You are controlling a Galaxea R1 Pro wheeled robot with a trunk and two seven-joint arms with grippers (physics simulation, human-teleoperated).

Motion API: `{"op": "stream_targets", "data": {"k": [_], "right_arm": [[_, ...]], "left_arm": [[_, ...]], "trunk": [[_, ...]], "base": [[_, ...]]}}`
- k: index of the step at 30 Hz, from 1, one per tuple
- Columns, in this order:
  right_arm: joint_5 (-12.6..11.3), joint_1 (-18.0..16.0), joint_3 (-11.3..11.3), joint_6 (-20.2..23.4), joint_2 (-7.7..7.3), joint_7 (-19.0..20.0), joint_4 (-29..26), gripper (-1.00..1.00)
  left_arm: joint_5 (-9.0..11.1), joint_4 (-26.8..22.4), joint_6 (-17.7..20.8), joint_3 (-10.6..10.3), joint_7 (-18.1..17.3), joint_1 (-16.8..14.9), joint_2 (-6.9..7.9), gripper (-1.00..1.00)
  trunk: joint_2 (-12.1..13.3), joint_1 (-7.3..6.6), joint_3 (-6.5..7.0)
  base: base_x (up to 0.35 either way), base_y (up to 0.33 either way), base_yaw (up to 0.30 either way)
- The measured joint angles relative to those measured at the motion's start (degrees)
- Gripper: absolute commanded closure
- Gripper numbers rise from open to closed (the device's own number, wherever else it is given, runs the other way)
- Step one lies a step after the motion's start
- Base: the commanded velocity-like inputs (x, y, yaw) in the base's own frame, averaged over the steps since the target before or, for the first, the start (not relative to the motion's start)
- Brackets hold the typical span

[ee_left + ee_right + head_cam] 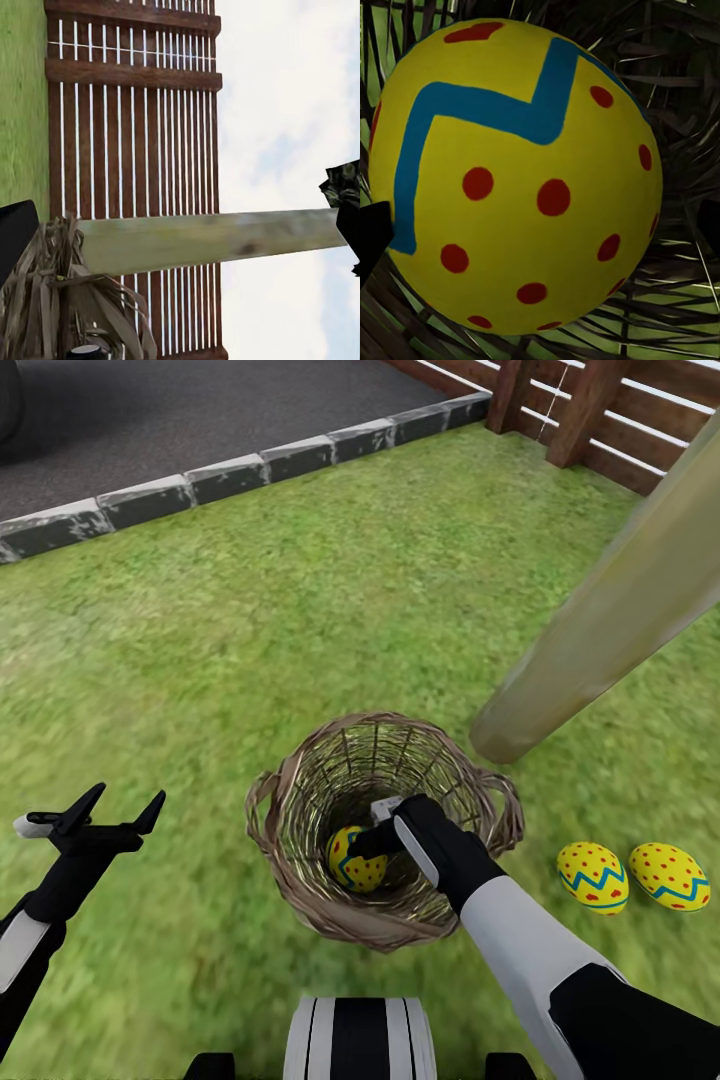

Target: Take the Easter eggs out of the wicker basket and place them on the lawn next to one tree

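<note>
The wicker basket (300, 800) stands on the lawn (250, 620) right in front of me. One Easter egg (352, 863), yellow with a blue zigzag and red dots, lies in its bottom. My right gripper (378, 828) reaches down into the basket, open, with the egg (521, 176) between its spread fingertips (371, 244). Two more eggs (592, 876) (668, 876) lie side by side on the grass at the right, near the foot of the leaning tree (620, 600). My left gripper (122, 805) hangs open and empty over the grass, left of the basket.
A grey stone kerb (240, 470) edges the dark driveway (180, 410) at the back. A brown slatted fence (620, 420) runs along the back right. The left wrist view looks past the basket (52, 300) to the trunk (217, 236) and fence (135, 112).
</note>
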Motion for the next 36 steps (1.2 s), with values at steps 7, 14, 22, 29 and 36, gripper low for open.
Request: {"op": "stream_targets", "data": {"k": [7,14,22,29,36], "right_arm": [[-1.06,-0.01,0.01,-0.01,0.03,0.03,-0.07,-1.0],[-1.1,0.0,-0.08,-0.05,0.01,0.38,-0.18,-1.0],[-2.27,-0.01,-0.14,0.07,0.08,0.42,-0.29,-1.0],[-2.3,-0.01,-0.15,0.07,0.08,0.4,-0.28,-1.0],[-2.27,-0.02,-0.15,0.09,0.08,0.43,-0.28,1.0]], "left_arm": [[-0.01,0.01,-0.02,0.0,0.0,0.0,0.0,-1.0],[0.0,0.01,-0.07,0.0,0.0,0.0,-0.39,-1.0],[0.0,0.01,-0.09,0.0,0.0,0.0,-0.44,-1.0],[0.0,0.05,-0.09,0.0,0.0,0.0,-0.44,-1.0],[0.0,0.09,-0.09,0.0,0.01,0.0,-0.44,-1.0]], "trunk": [[-0.04,0.08,-0.66],[-0.05,0.1,-0.89],[-0.1,0.17,-1.55],[-0.1,0.17,-1.55],[-0.1,0.17,-1.55]], "base": [[0.0,0.0,0.0],[0.0,0.0,0.0],[0.0,0.0,0.0],[0.0,0.0,0.0],[0.0,0.0,0.0]]}}
